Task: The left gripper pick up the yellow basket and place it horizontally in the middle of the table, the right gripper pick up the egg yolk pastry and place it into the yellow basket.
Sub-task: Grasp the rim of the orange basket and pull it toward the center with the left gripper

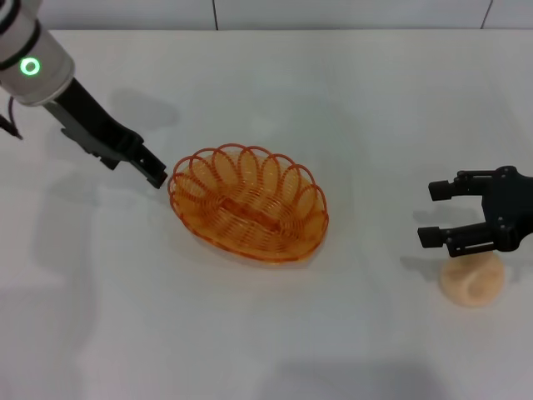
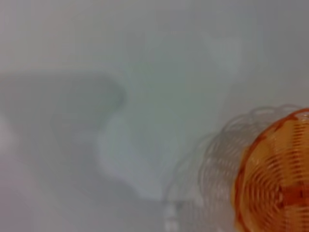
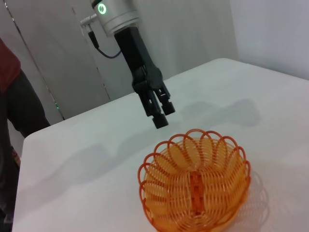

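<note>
Left gripper (image 1: 156, 174): seen just to the left of the yellow basket (image 1: 248, 205), beside its rim and raised clear of it; nothing is held. In the right wrist view the fingers (image 3: 160, 121) are seen drawn close together, with at most a narrow gap between them.

Left arm: a silver-white section with a green ring light (image 1: 30, 67) is seen up and to the left of the basket.

Yellow basket: set upright on the white tabletop (image 1: 275, 342), near its middle, with the long side lying across the head view. No contents are seen in it.

Right gripper (image 1: 436, 213): held well to the right of the basket, above the tabletop. Its fingers are spread apart and nothing is gripped between them.

Egg yolk pastry (image 1: 473, 282): rested on the tabletop well to the right of the basket, directly under the right gripper and partly covered by it.
</note>
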{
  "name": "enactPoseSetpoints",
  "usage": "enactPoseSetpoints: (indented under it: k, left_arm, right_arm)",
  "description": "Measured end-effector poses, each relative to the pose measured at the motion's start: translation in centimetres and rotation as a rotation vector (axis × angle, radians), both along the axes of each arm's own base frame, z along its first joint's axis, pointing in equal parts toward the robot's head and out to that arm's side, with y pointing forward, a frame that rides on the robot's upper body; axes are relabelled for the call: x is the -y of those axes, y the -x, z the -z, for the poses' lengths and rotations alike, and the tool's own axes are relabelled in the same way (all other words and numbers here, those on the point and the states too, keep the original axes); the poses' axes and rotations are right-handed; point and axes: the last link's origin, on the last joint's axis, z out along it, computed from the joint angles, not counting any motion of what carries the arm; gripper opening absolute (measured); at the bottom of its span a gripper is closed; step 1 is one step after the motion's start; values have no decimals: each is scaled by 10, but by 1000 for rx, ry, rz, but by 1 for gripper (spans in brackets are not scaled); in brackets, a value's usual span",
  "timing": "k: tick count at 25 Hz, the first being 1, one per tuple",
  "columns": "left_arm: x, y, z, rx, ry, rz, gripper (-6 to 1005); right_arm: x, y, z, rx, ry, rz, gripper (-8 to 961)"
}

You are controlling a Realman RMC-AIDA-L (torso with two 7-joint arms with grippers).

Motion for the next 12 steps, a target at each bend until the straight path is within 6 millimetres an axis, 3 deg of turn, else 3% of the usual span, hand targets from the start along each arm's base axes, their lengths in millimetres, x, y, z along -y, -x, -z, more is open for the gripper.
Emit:
enactPoseSetpoints:
  k: [12]
  left_arm:
    - [1, 1, 25, 28, -28, 1, 858]
  right_arm:
    - [2, -2, 3, -5, 8, 4, 842]
